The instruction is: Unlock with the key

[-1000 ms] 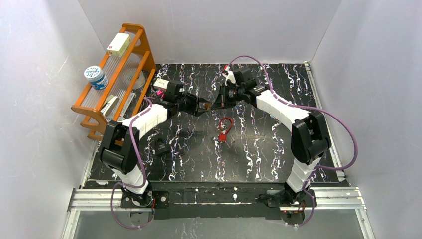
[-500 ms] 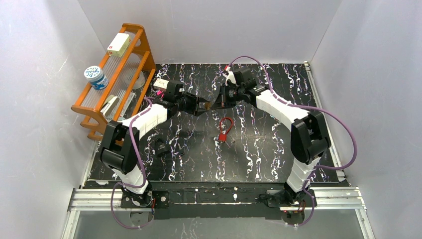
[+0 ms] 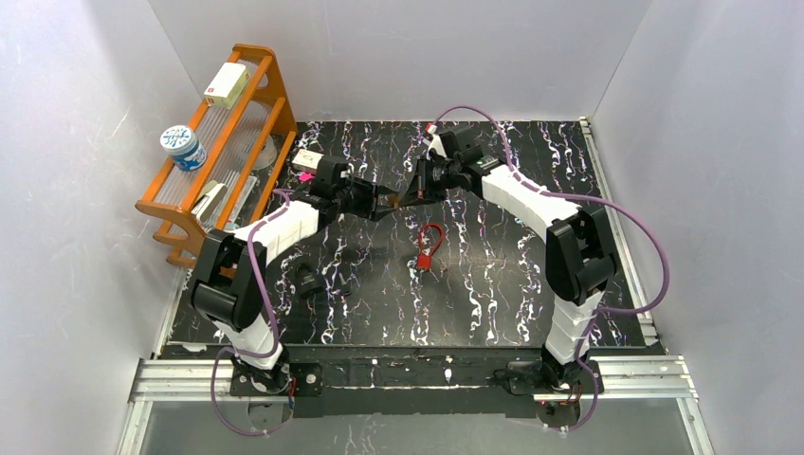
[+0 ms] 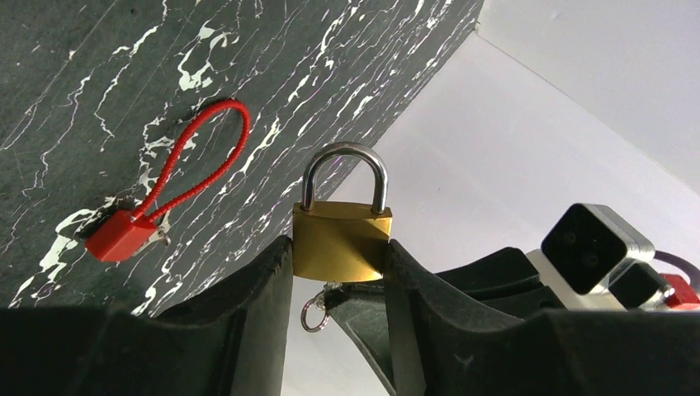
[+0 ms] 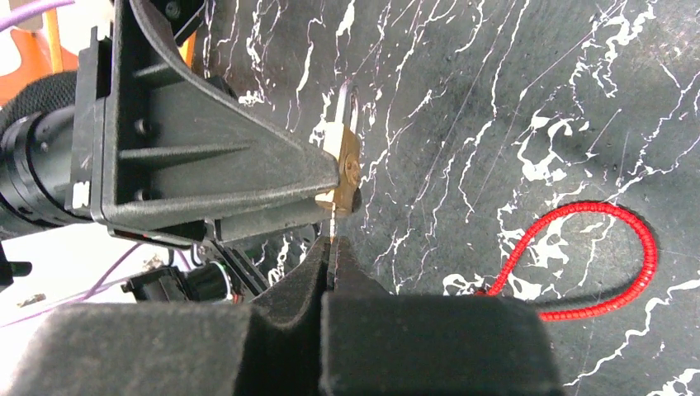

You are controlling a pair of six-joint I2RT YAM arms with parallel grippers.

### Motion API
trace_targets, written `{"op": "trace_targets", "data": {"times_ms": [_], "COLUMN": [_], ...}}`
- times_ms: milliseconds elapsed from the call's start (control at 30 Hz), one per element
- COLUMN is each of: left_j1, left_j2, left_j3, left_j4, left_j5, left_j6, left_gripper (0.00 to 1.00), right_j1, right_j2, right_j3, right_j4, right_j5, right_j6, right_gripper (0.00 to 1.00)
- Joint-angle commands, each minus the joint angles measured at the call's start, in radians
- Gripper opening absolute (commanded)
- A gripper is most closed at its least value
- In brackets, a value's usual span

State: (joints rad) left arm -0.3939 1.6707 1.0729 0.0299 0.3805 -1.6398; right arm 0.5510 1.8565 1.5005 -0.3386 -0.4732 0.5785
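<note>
Both hands loaded: L hand (image 4: 338, 257) clamps padlock (image 4: 342, 233), R hand (image 5: 330, 252) just beneath pinches key (image 5: 333, 224), and I fear off-axis twist jams key or slips padlock.

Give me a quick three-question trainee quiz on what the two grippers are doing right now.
1. True or false: the left gripper clamps the brass padlock with the steel shackle by its body.
2. Fill in: the right gripper is shut on a small metal ____ under the padlock.
3. Choose: the red cable lock lies A) on the black marbled mat, B) in the left gripper, C) hooked on the padlock.
Key: 1 true; 2 key; 3 A.
</note>
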Motion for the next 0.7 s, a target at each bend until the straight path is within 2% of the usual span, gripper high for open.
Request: {"op": "trace_targets", "data": {"times_ms": [0, 133, 367, 567, 667], "left_j1": [-0.011, -0.019, -0.031, -0.033, -0.034], "left_j2": [-0.052, -0.046, -0.042, -0.062, -0.082], "left_j3": [0.001, 0.011, 0.028, 0.036, 0.013], "left_j4": [0.029, 0.010, 0.009, 0.036, 0.088], "left_j5": [0.038, 0.039, 0.040, 0.031, 0.012], "left_j6": [-0.007, -0.009, -0.073, -0.086, -0.100], "left_gripper": [0.06, 0.06, 0.05, 0.05, 0.03], "right_j1": [-0.004, -0.002, 0.015, 0.004, -0.030], "right_j2": [0.055, 0.082, 0.092, 0.052, 0.011], "right_j3": [0.105, 0.162, 0.154, 0.078, 0.017], "right_j4": [-0.032, -0.073, -0.063, 0.061, 0.165], "right_j5": [0.024, 0.042, 0.099, 0.062, -0.038], "right_j6": [0.043, 0.050, 0.036, 0.128, 0.243], "right_gripper": [0.01, 0.01, 0.01, 0.01, 0.01]}}
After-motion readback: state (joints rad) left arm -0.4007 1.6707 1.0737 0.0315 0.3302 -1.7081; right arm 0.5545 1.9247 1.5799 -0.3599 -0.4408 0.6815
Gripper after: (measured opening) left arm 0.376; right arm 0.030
